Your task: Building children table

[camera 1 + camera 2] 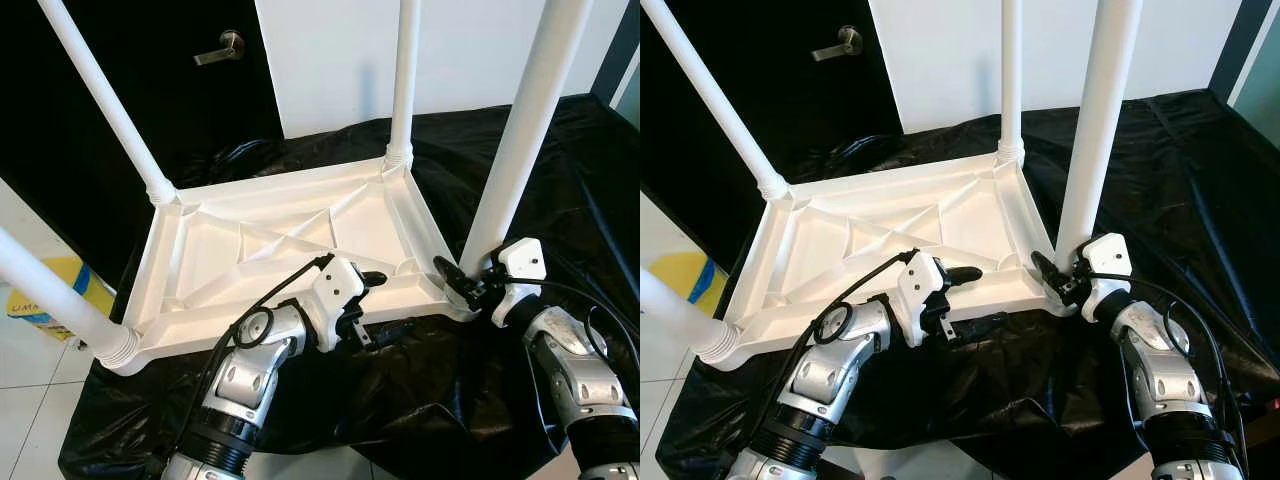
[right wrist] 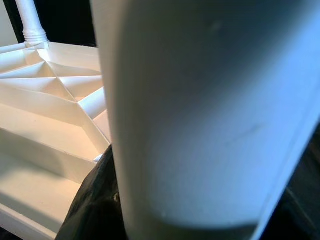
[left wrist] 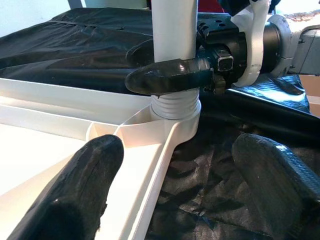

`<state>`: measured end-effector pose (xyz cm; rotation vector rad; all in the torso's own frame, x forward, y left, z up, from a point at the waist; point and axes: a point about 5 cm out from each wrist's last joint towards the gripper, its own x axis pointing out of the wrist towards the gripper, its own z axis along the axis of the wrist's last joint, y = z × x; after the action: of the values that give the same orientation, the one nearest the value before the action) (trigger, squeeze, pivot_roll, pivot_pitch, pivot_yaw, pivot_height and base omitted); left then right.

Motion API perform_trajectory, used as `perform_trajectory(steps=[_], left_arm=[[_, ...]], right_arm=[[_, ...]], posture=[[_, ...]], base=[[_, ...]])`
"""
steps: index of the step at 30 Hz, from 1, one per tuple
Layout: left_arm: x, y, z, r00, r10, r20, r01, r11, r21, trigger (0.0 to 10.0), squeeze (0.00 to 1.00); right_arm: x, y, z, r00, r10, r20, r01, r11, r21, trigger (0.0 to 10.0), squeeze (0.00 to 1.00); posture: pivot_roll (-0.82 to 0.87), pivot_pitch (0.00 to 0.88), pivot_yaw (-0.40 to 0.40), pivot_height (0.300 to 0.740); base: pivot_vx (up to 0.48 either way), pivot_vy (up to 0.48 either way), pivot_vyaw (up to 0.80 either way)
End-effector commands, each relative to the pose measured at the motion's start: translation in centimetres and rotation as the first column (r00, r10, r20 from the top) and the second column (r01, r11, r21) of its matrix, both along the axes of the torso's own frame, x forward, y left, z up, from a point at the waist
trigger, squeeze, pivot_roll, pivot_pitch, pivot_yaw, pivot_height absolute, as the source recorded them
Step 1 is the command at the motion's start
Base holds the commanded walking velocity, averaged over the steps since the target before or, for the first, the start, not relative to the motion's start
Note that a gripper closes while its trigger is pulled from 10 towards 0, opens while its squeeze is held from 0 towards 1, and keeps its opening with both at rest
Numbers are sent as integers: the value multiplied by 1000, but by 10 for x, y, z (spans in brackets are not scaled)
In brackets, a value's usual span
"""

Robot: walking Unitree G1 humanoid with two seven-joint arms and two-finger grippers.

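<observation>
At lower right, the right gripper [image 1: 462,283] clenches the table leg [image 1: 520,130] to seat it, while the open left gripper [image 1: 362,300] straddles the tabletop [image 1: 290,240] rim, not touching it.

All four white legs [image 1: 530,110] are cut off by the frame edges. In the right wrist view, the right claw's far finger is hidden behind the leg.
</observation>
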<state>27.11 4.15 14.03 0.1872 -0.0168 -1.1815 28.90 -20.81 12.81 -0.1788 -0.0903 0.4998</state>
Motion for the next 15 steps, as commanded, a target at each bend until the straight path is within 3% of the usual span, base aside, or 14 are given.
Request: perform_trajectory(steps=[1, 2, 11, 15], left_arm=[[0, 3, 1, 1000, -4, 12, 4, 1000, 19, 10000, 0], [1, 5, 1, 1000, 0, 15, -1, 1000, 19, 10000, 0], [2, 5, 2, 1000, 6, 11, -6, 1000, 16, 10000, 0], [3, 1, 1, 1000, 0, 15, 0, 1000, 18, 10000, 0]], right_arm=[[-7, 2, -17, 998, 5, -65, -6, 1000, -1, 784, 0], [-10, 2, -21, 997, -12, -76, 13, 1000, 10, 10000, 0], [-12, 7, -27, 992, -102, -79, 108, 992, 72, 10000, 0], [-10, 16, -32, 973, -216, -83, 222, 973, 69, 10000, 0]], posture=[[-145, 0, 82, 740], [-147, 0, 83, 740], [-163, 0, 94, 740], [-169, 0, 92, 740]], base=[[0, 0, 0], [0, 0, 0], [0, 0, 0], [0, 0, 0]])
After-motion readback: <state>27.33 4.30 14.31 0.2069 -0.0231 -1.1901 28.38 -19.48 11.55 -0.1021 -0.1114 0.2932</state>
